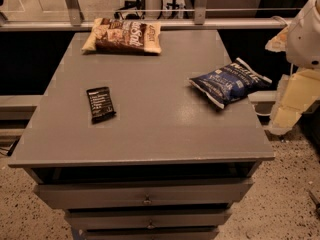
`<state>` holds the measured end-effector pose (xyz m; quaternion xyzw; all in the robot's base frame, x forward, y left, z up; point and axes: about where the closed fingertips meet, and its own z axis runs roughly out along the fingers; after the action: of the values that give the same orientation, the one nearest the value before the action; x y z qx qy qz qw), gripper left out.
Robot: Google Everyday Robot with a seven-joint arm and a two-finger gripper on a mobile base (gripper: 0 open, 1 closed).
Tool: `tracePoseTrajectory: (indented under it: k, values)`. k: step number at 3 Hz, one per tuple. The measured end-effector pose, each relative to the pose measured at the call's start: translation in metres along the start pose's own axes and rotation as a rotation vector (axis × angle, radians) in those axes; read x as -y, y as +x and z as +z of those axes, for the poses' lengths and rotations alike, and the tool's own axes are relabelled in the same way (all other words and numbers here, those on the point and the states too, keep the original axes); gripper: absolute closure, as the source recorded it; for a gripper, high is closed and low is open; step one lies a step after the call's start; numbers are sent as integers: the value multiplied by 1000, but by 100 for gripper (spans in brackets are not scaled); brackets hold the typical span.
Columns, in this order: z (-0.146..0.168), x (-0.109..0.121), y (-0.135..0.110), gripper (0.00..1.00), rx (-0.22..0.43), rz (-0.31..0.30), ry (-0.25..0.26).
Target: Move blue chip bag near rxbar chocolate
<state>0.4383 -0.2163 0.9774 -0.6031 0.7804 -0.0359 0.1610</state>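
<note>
The blue chip bag point(230, 82) lies flat near the right edge of the grey table top point(160, 129), its far end overhanging the edge slightly. The rxbar chocolate point(101, 104), a small black wrapper with white text, lies on the left part of the table, well apart from the bag. My gripper point(287, 115) hangs at the end of the white and cream arm point(305, 34), off the table's right side, to the right of the blue bag and a little nearer the front. It is not touching the bag and holds nothing that I can see.
A larger brown-and-cream snack bag point(123, 36) lies at the table's back left. The table is a cabinet with drawers point(145, 194) in front. A metal rail point(165, 24) runs behind it. Speckled floor point(290, 194) surrounds it.
</note>
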Motion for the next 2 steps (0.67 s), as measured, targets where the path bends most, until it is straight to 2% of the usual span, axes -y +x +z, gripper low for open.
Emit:
tracePoseTrajectory:
  k: [1, 2]
  values:
    - [-1, 1, -1, 0, 3, 0, 7]
    - [11, 10, -4, 0, 22, 1, 35]
